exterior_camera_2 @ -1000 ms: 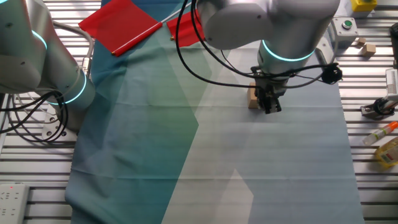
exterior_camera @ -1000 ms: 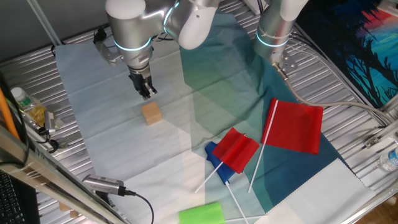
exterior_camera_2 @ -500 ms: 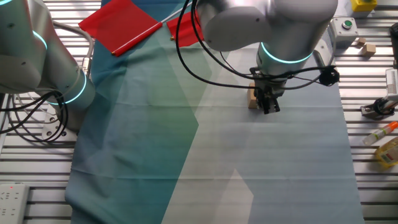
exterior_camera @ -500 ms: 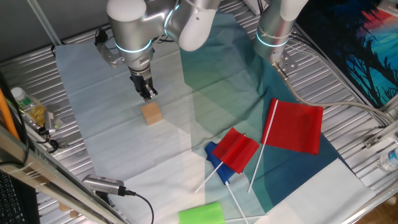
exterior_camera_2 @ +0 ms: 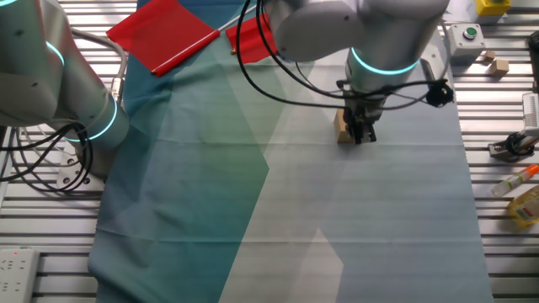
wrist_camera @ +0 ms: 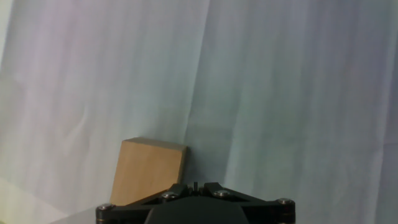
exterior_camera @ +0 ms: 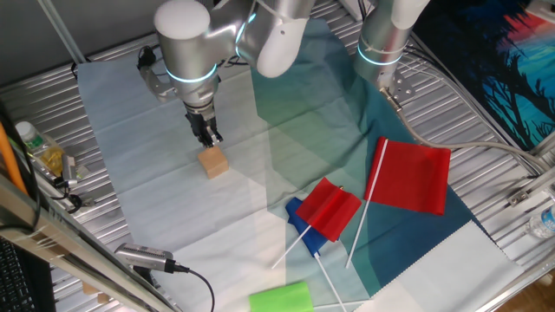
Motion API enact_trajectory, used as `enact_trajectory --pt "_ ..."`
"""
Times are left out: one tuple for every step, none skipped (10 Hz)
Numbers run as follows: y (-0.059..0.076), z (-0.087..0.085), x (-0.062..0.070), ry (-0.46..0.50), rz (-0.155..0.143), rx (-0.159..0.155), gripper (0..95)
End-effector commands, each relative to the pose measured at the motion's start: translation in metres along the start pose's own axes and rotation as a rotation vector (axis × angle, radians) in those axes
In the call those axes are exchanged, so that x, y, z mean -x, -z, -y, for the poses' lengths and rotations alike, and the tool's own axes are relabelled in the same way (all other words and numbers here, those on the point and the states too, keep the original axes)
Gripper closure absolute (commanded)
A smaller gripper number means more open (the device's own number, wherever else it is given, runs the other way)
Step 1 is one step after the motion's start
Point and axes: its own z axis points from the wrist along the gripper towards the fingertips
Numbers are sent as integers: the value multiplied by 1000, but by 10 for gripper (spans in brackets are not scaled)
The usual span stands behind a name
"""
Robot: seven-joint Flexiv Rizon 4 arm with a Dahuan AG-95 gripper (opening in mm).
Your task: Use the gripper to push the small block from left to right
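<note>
fingers together on gripper (exterior_camera: pixel 211 139), just beside small block (exterior_camera: pixel 213 162). keep tip low, press squarely mid-face, push slow to avoid spinning it.

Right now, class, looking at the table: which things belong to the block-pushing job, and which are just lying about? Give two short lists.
Belongs to the job:
- the gripper, fingers together, right beside the block
- the small block, tan wooden cube on the pale cloth

Just lying about:
- large red flag
- small red flag
- green flag
- idle second arm
- bottle at the table edge
</note>
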Motion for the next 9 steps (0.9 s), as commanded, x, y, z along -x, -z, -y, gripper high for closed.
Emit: enact_trajectory --pt "3 -7 0 -17 -2 2 950" --pt "3 -15 2 -34 -2 1 950" --pt "3 -24 3 -50 -3 -2 950" --pt "3 -34 3 -70 -3 -6 950" --pt "3 -42 4 -86 -3 -9 950" --pt "3 -46 4 -95 -4 -10 950" --pt "3 -56 4 -116 -4 -16 950" --pt "3 -61 4 -130 -4 -19 950" --pt "4 -68 4 -147 -4 -16 950"
